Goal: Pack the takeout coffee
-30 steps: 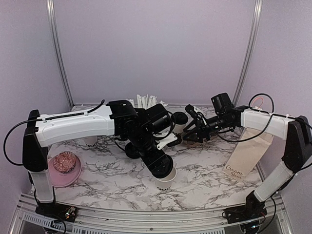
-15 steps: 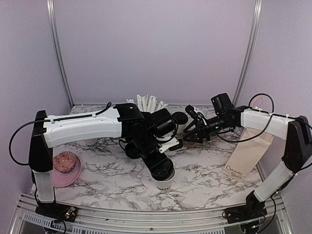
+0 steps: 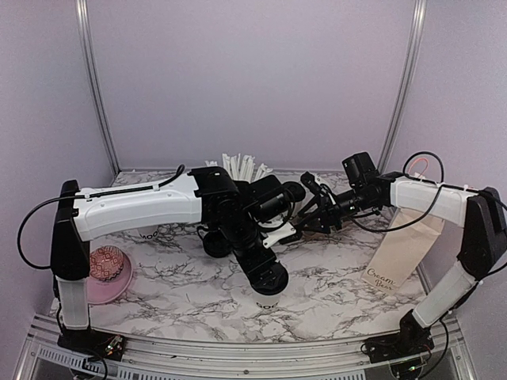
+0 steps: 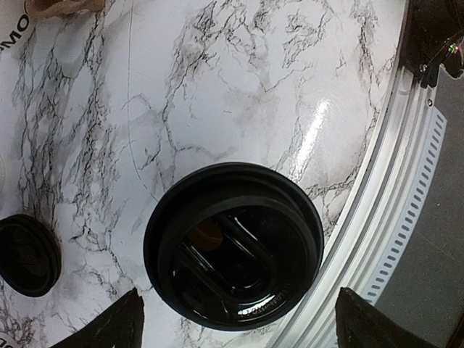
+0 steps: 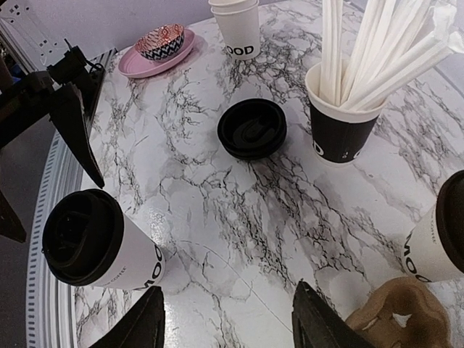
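Now, over the grey-veined white marble table, the left gripper has spread wider than a second ago; the right gripper hangs spread and empty, unchanged. One white paper takeout cup with a glossy round black lid stands upright near the front edge, between the left fingers, untouched. The second lidded cup, lettered black, stands near the right gripper.

High rear overview, left wrist straight down, close, right oblique, sharing lidded cup

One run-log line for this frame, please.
left gripper: open, over black-lidded white paper cup | right gripper: open, empty | cup: upright on marble table, near front edge
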Motion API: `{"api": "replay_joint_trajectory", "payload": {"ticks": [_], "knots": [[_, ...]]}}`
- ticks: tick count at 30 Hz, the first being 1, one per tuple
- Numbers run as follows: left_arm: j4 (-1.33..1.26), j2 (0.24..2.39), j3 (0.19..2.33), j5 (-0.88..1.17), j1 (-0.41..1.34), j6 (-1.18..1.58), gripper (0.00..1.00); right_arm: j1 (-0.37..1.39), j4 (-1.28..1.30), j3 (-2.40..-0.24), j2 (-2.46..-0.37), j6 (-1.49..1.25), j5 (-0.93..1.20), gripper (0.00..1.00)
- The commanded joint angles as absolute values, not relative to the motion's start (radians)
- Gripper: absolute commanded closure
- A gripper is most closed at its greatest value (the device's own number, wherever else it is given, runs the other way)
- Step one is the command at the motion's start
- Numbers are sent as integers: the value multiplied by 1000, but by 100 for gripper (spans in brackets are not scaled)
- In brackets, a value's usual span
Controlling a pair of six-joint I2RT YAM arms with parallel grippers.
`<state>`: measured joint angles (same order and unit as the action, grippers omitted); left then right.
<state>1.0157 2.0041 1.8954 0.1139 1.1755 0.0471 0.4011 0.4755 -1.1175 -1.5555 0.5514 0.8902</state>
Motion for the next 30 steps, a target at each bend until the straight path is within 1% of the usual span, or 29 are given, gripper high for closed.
{"api": "replay_joint_trajectory", "payload": {"ticks": [1,4,8,10,13,17,21,24,27,30], "knots": [[1041,2014,1926,80,1182,38,1,407,491,-1134,-1566,564,909,43],[1041,1990,1927,40,1183,41,1,407,495,-1137,-1564,559,909,43],[1017,1927,1920,-88,1183,65,1,407,539,-1177,-1542,541,892,43],[964,1884,1877,-192,1181,87,1,407,584,-1200,-1522,541,903,43],[825,1802,1742,-311,1181,134,1,417,649,-1213,-1488,533,913,43],[589,1706,1559,-311,1179,191,1,445,680,-1196,-1450,478,913,41],[304,1597,1339,-325,1178,265,5,487,682,-1136,-1424,444,904,40],[134,1543,1206,-325,1163,363,10,527,691,-1102,-1421,446,888,38],[48,1517,1113,-318,1151,407,13,560,705,-1077,-1438,449,887,37],[-45,1491,1041,-238,1137,426,15,584,705,-1060,-1461,444,884,35]]}}
